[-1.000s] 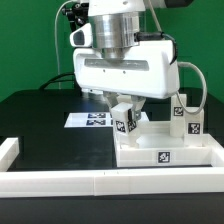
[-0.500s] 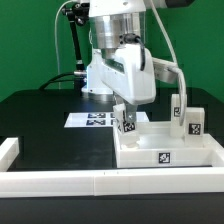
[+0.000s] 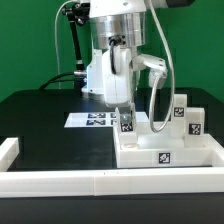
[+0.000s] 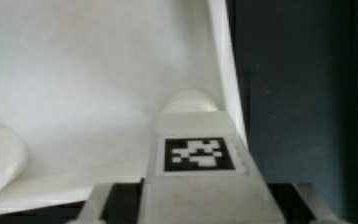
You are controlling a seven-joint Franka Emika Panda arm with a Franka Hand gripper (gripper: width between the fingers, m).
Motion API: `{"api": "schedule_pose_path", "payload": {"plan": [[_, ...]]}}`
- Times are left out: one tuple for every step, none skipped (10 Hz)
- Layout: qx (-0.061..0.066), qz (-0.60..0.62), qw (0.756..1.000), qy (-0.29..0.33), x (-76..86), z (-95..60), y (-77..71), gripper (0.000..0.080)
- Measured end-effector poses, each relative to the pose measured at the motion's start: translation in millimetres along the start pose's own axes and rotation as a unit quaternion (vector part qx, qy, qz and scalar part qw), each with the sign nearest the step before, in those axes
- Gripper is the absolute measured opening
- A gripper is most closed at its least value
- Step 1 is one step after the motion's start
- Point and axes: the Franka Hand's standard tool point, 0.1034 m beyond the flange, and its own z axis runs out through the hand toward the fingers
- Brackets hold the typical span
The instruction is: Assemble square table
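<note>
The square table's top [image 3: 186, 148] is a white rimmed tray lying at the exterior view's right, with a tag [image 3: 163, 156] on its front rim. My gripper [image 3: 127, 110] points straight down over the tray's near-left corner and is shut on a white tagged leg [image 3: 127, 125] standing upright there. In the wrist view the leg [image 4: 197, 150] fills the space between my fingers [image 4: 105, 200], above the top's white inner face [image 4: 87, 80]. Two more tagged legs [image 3: 180, 113] [image 3: 196, 122] stand upright at the tray's far right side.
The marker board [image 3: 88, 119] lies flat on the black table behind the tray's left side. Long white rails [image 3: 90, 181] run along the front edge, with another [image 3: 8, 150] at the left. The arm's cable [image 3: 160, 85] loops over the tray.
The gripper has turned about its vertical axis, from broadside to edge-on to the camera, still shut on the leg. The leg stayed at the same corner.
</note>
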Motion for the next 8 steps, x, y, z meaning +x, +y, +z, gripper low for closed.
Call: {"api": "schedule_pose_path", "payload": {"plan": [[0.001,-0.031,1.000,0.001,0.2,0.1,-0.2,0.0534],[0.002,-0.070,0.998,0.001,0.2,-0.1,-0.7,0.0534],[0.002,-0.088,0.996,0.001,-0.2,-0.1,-0.6,0.0534],[0.002,-0.138,0.990,0.001,-1.2,0.2,-0.2,0.0630],[0.001,-0.194,0.981,0.001,-2.7,0.5,0.2,0.0646],[0.001,-0.244,0.970,0.001,-3.1,0.7,0.4,0.0646],[0.001,-0.291,0.957,0.001,-3.1,0.5,0.4,0.0646],[0.001,-0.332,0.943,0.001,-3.1,0.5,0.4,0.0649]]}}
